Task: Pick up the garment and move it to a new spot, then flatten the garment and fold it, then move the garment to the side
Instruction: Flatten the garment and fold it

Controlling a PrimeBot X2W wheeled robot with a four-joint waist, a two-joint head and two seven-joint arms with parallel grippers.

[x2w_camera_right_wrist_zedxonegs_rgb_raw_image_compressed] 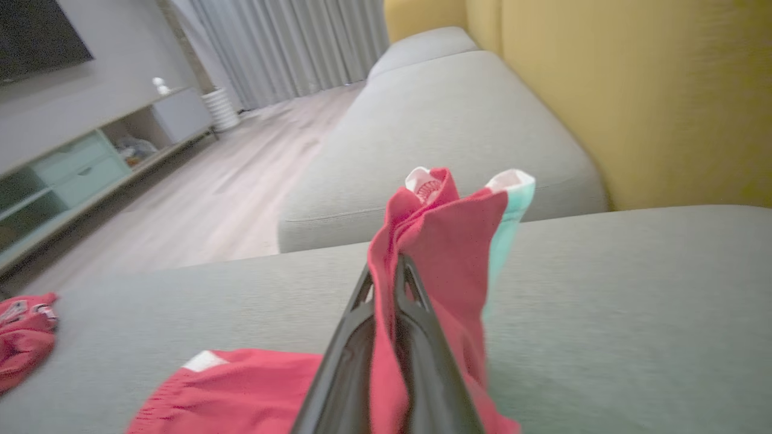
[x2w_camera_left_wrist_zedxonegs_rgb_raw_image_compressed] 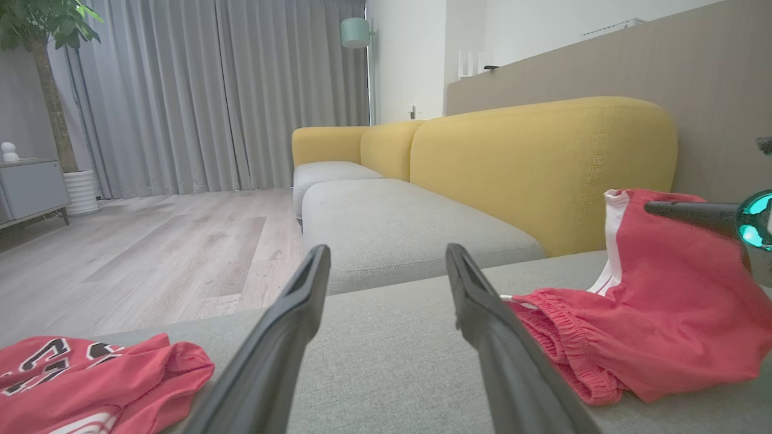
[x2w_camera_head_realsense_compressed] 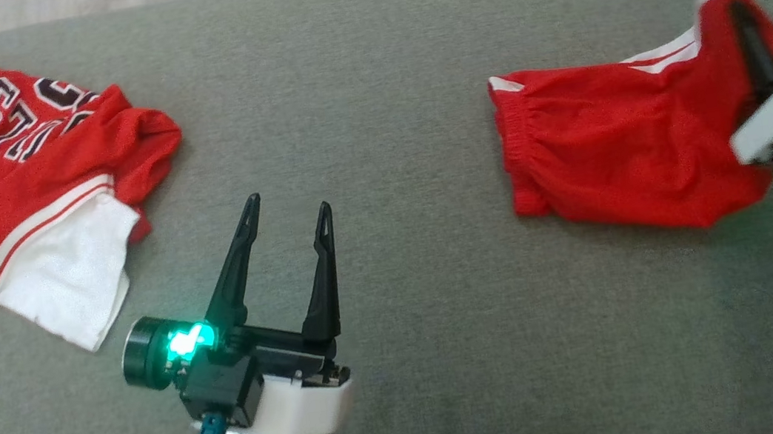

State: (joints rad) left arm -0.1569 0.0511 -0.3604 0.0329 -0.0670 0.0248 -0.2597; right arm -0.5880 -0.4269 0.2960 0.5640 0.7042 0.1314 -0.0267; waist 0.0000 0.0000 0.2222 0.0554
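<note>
Shorts (x2w_camera_head_realsense_compressed: 608, 143) clamped in right end effector (x2w_camera_right_wrist_zedxonegs_rgb_raw_image_compressed: 387, 268); left end effector (x2w_camera_head_realsense_compressed: 288, 206) spread, empty.

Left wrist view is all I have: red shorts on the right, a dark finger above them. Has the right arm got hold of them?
Observer: Yes. In the right wrist view the right gripper has its fingers shut on a fold of the red shorts, white trim poking past the tips.
Operator: Is the garment off the cushion?
Observer: No. In the head view the pinched end is raised; the waistband end lies on the cushion.
Operator: And the jersey at my lower left?
Observer: Crumpled, lettering up, with a white layer sticking out toward the robot.
</note>
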